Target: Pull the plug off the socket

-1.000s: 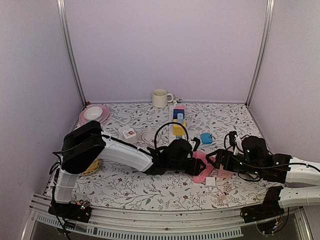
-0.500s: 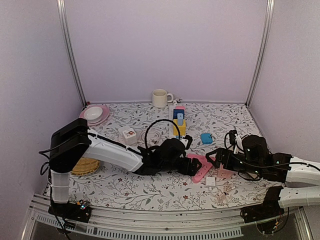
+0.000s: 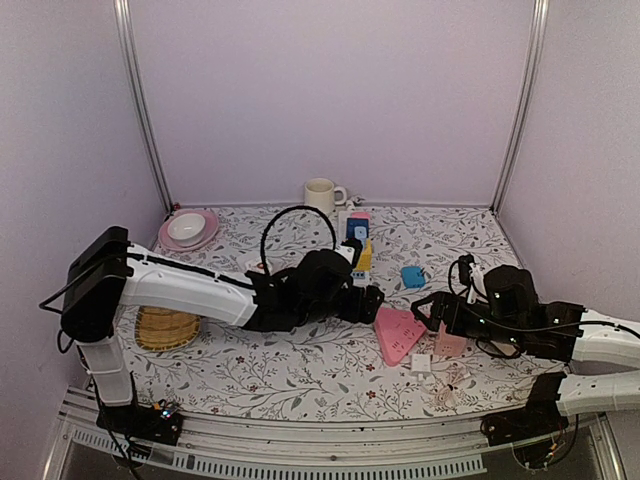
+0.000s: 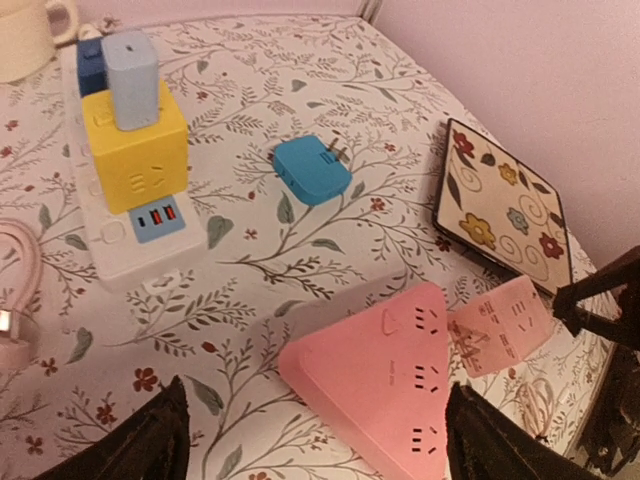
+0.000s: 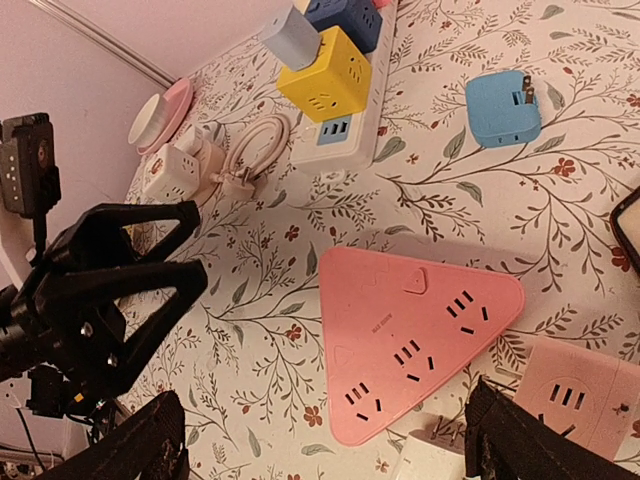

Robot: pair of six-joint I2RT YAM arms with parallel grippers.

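Lying near left tool point(image 4: 318, 440): pink socket point(image 4: 385, 375)

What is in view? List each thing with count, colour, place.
mug: one, cream, far edge.
plate: one, pink, far left.
bowl: one, white, on plate.
woven mat: one, yellow, near left.
power strip: one, white, centre.
cube adapters: two, yellow and blue, on strip.
charger: one, grey-blue, atop the yellow cube.
plug adapter: one, blue, right of strip.
triangular socket: one, pink, near centre.
square socket: one, pink, beside the triangle.
coaster: one, floral, right.
cable: one, pink, left of strip.
left gripper: one, black, open, by the strip.
right gripper: one, black, open, by the square socket.
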